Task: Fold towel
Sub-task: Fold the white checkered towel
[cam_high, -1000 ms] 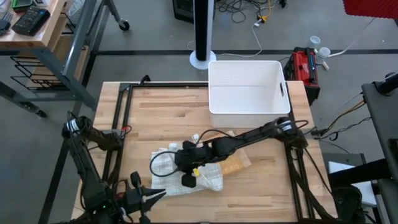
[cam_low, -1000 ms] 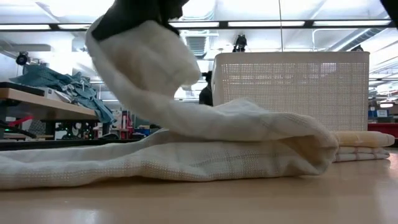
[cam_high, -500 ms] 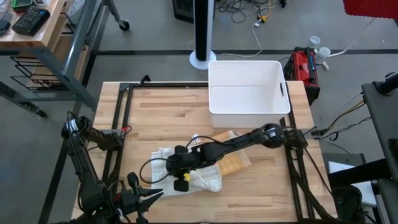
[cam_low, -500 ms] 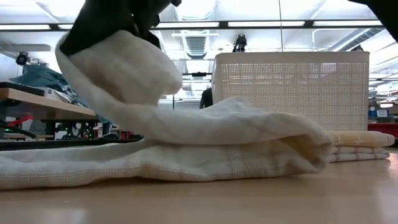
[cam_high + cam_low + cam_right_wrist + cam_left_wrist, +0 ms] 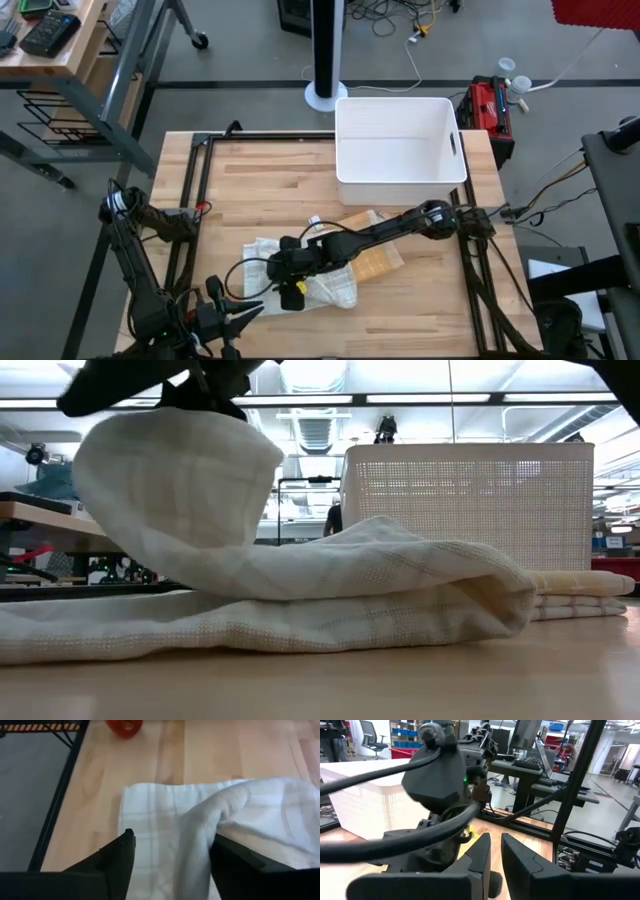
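Towel [image 5: 300,262] lies on your wooden bench [image 5: 250,180], in the near half and a little left of centre, a white waffle cloth with faint check lines. From bench height you see its lower layer [image 5: 200,625] flat on the wood and an upper layer doubled over it, with one edge lifted into a tall rounded loop on the left side of that view. Your right pincer [image 5: 292,283] reaches in from the right across the bench and sits over the towel's near-left part; its fingers [image 5: 117,857] stand spread apart, one on each side of the raised fold, and the cloth runs up between them without being pinched. Whether the fold touches either finger you cannot tell. Your left pincer [image 5: 491,857] waits at the near-left edge of the bench, well apart from the towel, its two fingers close together with only a thin gap and nothing between them. Just to the right of the towel, touching it, lies a folded yellowish cloth [image 5: 375,262]. At the far side of the bench, right of centre, stands a white bin [image 5: 400,112] with perforated walls.
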### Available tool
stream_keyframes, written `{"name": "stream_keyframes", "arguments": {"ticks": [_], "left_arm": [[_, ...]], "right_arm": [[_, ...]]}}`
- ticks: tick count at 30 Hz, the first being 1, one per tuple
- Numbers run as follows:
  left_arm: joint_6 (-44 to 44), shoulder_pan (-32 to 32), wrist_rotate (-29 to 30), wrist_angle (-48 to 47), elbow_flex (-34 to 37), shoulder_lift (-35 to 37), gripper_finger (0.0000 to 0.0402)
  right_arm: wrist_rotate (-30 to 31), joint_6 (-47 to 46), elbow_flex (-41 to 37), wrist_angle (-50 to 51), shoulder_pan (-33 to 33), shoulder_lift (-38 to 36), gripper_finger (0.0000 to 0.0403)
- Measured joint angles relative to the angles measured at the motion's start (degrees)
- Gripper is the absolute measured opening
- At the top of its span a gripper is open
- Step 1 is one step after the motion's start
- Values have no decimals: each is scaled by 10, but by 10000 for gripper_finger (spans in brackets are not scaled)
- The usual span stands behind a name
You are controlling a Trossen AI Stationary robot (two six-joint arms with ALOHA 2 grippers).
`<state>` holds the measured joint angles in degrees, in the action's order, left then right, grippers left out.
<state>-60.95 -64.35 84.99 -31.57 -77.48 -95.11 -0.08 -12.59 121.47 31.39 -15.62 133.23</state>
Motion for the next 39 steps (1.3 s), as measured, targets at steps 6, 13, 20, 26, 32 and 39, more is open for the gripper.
{"name": "stream_keyframes", "arguments": {"ticks": [6,13,20,26,32,39], "left_arm": [[-37,2,0,0,15,0,36],[-86,2,1,1,39,0,36],[-147,27,-63,4,69,0,36],[-163,96,-256,4,107,-1,36],[-38,137,-383,8,119,-1,36],[74,171,-420,-19,110,-1,66]], "right_arm": [[-19,55,0,-3,-3,0,251],[-41,126,0,15,-19,-5,258],[-39,131,0,119,-6,-40,244],[-29,159,-24,218,-6,-52,228],[-32,162,-109,236,-10,-83,217],[-34,145,-240,216,-8,-168,222]]}}
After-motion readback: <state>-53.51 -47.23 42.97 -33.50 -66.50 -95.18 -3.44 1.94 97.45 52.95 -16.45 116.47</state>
